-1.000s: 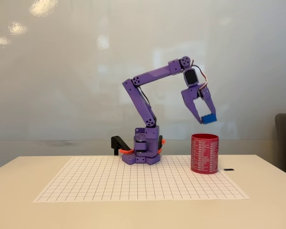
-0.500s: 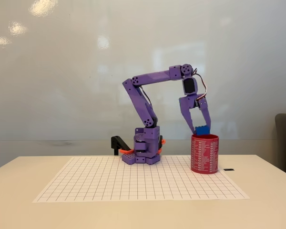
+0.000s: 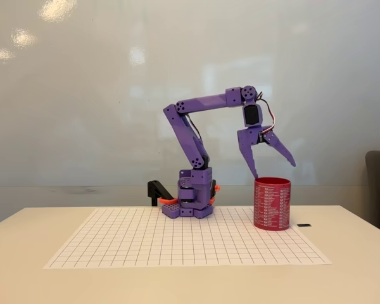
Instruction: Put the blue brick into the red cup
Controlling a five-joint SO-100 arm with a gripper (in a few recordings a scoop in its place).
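The red cup (image 3: 272,204) with rows of white print stands on the right part of the grid sheet. Directly above its rim hangs my purple gripper (image 3: 274,170), open, its two fingers spread wide with nothing between them. One fingertip points down near the cup's left rim, the other angles out to the right. The blue brick is hidden from this view.
A white grid sheet (image 3: 145,244) covers the tabletop. The purple arm base (image 3: 193,201) stands at the sheet's back edge with a black and orange clamp (image 3: 158,191) on its left. A small dark item (image 3: 304,225) lies right of the cup.
The gripper came down over the cup with the blue brick, then its fingers spread open. The brick has left the fingers and dropped out of sight.
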